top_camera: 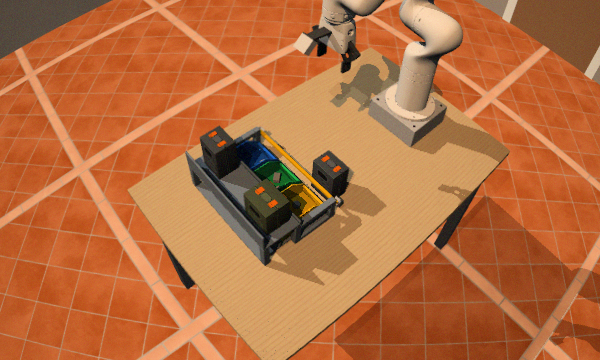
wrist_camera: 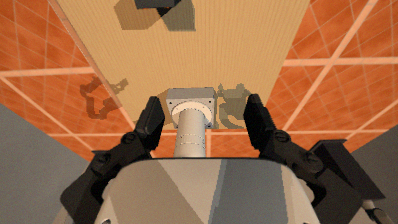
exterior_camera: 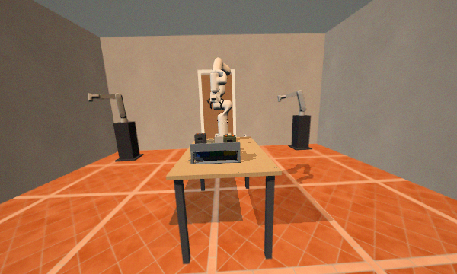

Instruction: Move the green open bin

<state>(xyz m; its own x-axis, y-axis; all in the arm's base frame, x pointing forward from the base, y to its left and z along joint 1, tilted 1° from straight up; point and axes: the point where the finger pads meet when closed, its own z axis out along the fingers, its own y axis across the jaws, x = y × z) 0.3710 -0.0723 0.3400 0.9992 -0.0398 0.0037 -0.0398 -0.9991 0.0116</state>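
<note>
The green bin (top_camera: 265, 171) sits in the grey shelf (top_camera: 228, 212) (exterior_camera: 215, 147), between the blue bin (top_camera: 256, 153) and the yellow bin (top_camera: 308, 201). A small light brown part (top_camera: 277, 177) shows in the green bin. In the exterior view the bins are dim behind the shelf's back. My gripper (top_camera: 334, 60) (exterior_camera: 215, 106) (wrist_camera: 203, 105) is open and empty. It hangs high above the far end of the table, near the arm's base and well away from the shelf. The wrist view shows no bins.
A yellow rail (top_camera: 300, 166) runs along the shelf's front. A dark box (top_camera: 219, 154) and an olive box (top_camera: 267, 207) stand on top of the shelf. Another dark box (top_camera: 331, 173) stands on the table (top_camera: 220, 290) in front of the rail. The arm's base (top_camera: 405, 125) (wrist_camera: 191, 93) is at the far end.
</note>
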